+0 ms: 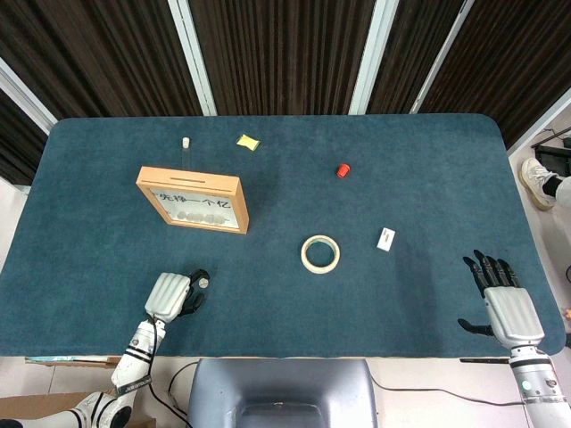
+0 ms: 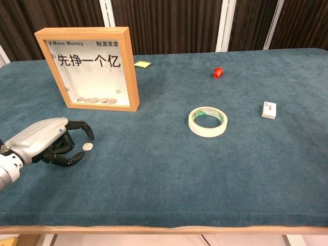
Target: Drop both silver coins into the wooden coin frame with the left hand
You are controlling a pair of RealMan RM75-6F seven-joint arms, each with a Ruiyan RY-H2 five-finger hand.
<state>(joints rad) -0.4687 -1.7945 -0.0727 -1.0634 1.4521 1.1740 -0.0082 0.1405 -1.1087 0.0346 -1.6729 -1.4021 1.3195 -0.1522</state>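
From the head view, looking down on a dark teal table [image 1: 401, 178], the left hand [image 1: 171, 297] is resting near the front edge, fingers curled around a single silver coin [image 1: 203, 282] lying flat just at its fingertips; nothing is being held yet. The wooden coin frame [image 1: 192, 200] is standing well behind the hand, with several coins already piled at its bottom. A second loose coin is not visible. The right hand [image 1: 505, 305] is hovering near the front right corner, fingers spread, holding nothing. A roll of tape [image 1: 319, 254], a small white block [image 1: 385, 239], a red cap [image 1: 343, 169] and a yellow scrap [image 1: 247, 141] are sitting elsewhere.

From the chest view, the left hand [image 2: 48, 143] is arching over the coin [image 2: 87, 146], fingers narrowly parted around it, apparently not gripping. The coin is thin and flat on soft cloth, so fingertips could slide over it or push it away. The frame [image 2: 130, 72] is standing upright and could be knocked over by a bump.
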